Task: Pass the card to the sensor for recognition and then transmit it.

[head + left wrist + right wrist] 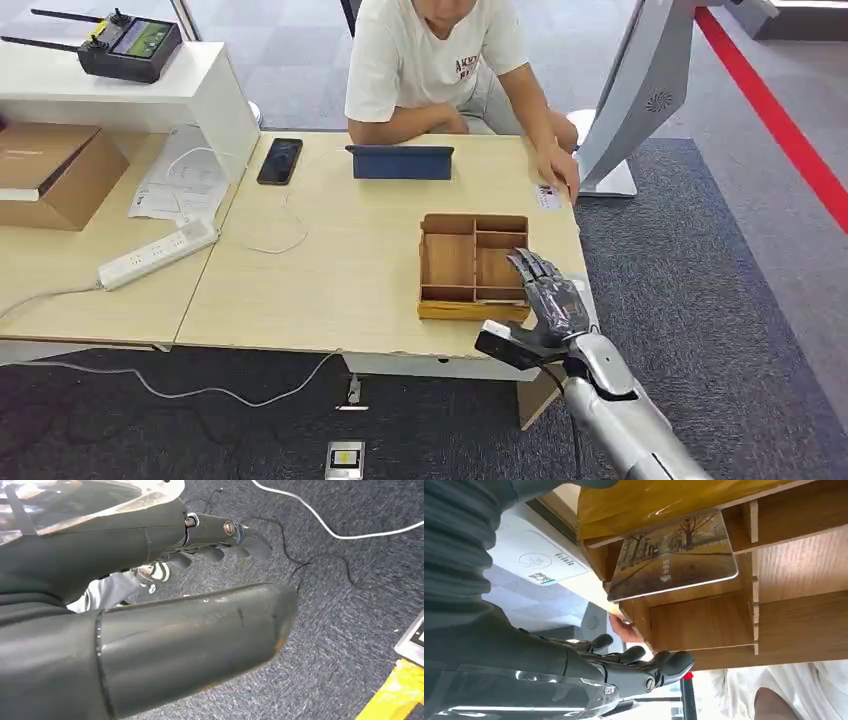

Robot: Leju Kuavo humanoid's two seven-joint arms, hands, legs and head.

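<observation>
Right wrist view: card [672, 554] (tree-lined path print) leans in tray [794, 565]; right hand [624, 662] empty, fingers apart.

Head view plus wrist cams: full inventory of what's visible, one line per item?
Wooden tray: 1, brown, compartmented, table's right part.
Card: 1, tree picture, leaning in a tray compartment.
Tablet: 1, blue, before the person.
Phone: 1, black, left of tablet.
Power strip: 1, white, left desk.
Cardboard box: 1, brown, far left.
Remote controller: 1, black, white shelf.
Person: 1, white shirt, seated opposite.
Right hand: dark, open, beside tray.
Left hand: dark, above carpet.
</observation>
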